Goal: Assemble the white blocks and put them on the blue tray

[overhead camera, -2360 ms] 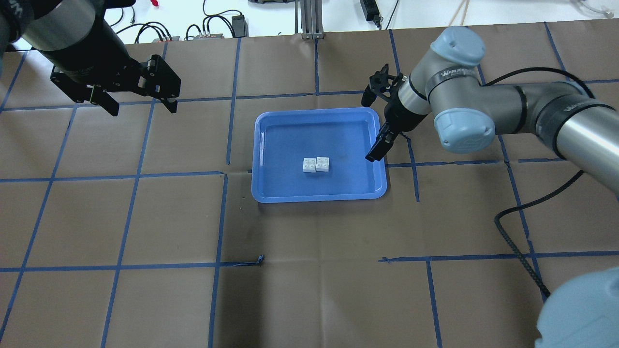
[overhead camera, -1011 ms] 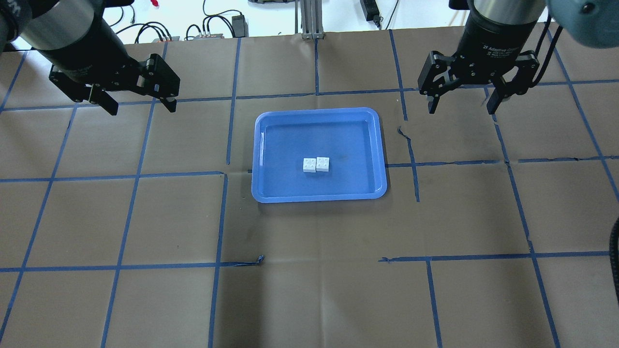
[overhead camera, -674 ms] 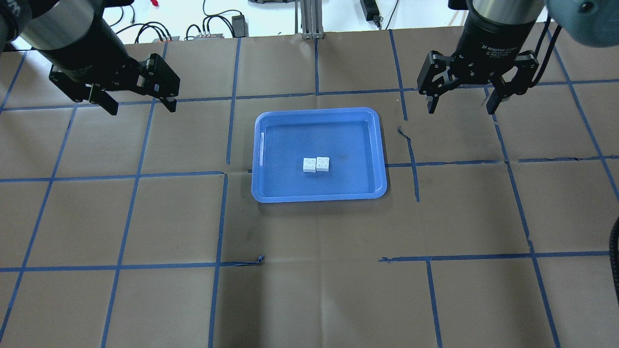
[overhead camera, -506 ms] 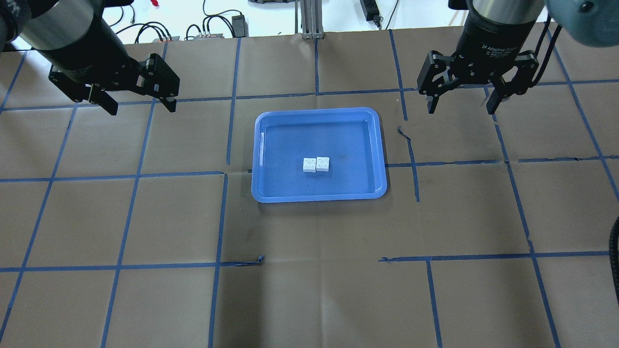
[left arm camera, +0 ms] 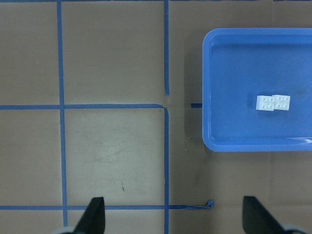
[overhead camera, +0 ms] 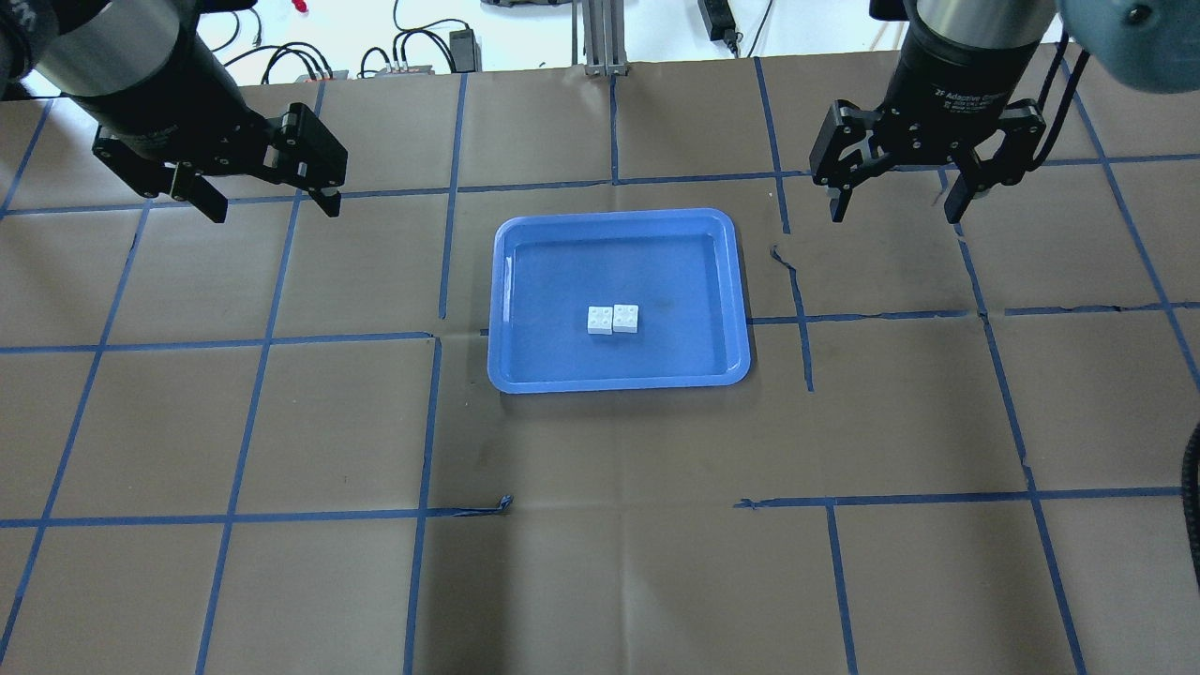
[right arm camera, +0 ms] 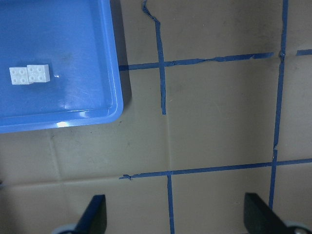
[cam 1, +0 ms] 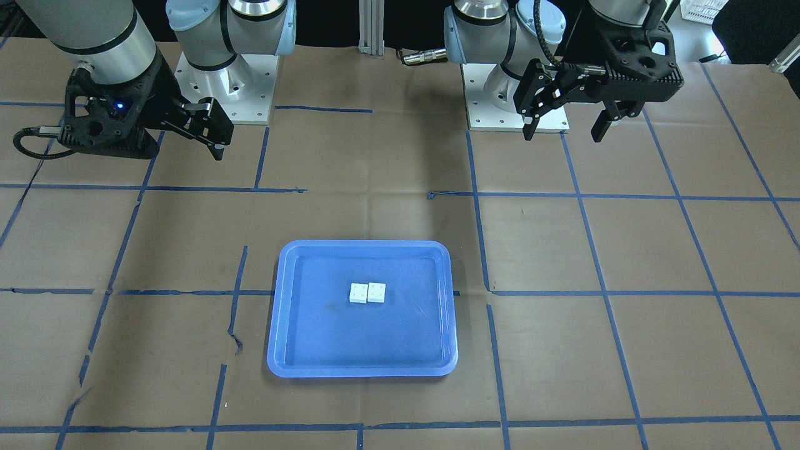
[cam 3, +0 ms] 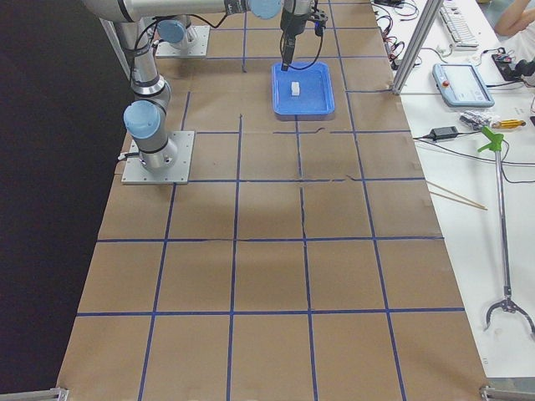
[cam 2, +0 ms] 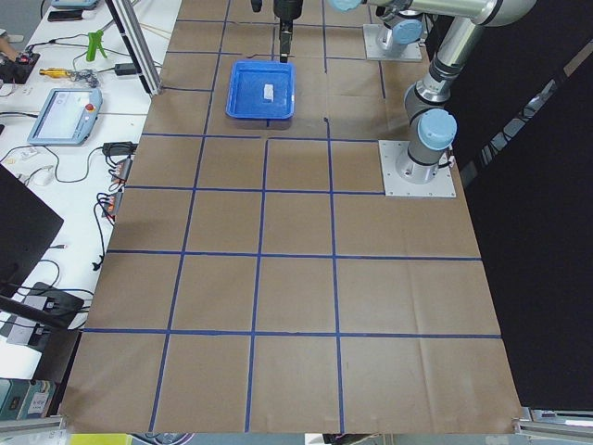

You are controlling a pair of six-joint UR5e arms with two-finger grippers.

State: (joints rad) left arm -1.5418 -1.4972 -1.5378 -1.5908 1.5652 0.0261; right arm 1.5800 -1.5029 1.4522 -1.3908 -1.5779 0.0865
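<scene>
Studs up, the white blocks (overhead camera: 613,319) lie side by side and touching near the middle of the blue tray (overhead camera: 619,382), which sits flat on the counter (overhead camera: 600,562). The left pincer (overhead camera: 275,211) hangs released and empty, well apart from the tray on its left side. The right pincer (overhead camera: 894,214) hangs equally spread and empty, well off the tray's right side.

Two blocks (overhead camera: 613,319) sit side by side, touching, in the tray (overhead camera: 619,382), near its middle. The tray lies flat on the desk (overhead camera: 600,581), roughly midway between its left and right edges. The left gripper (overhead camera: 275,211) hangs above the desk left of the tray, the right gripper (overhead camera: 894,214) to its right, both well apart from it.
</scene>
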